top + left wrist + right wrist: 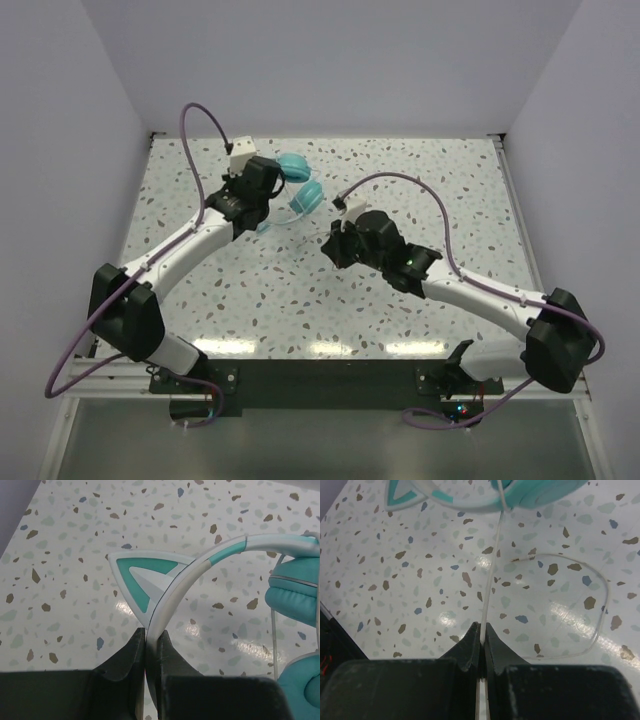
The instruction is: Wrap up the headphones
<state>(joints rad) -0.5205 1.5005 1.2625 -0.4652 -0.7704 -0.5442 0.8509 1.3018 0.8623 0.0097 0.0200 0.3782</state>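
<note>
The headphones (298, 190) have teal ear cups and a pale headband with a pointed cat ear (145, 577). They are held up over the back middle of the table. My left gripper (152, 632) is shut on the headband (200, 565), just below the cat ear, and the ear cups (295, 600) hang at its right. My right gripper (483, 626) is shut on the thin pale cable (492, 570), which runs taut up to an ear cup (540, 492). A slack loop of cable (580, 625) lies on the table to its right. In the top view the right gripper (335, 238) is near and right of the headphones.
The speckled terrazzo tabletop (420, 190) is walled by pale panels at left, back and right. Thick purple cables (200, 115) arch over both arms. A dark edge (327, 630) shows at the left of the right wrist view.
</note>
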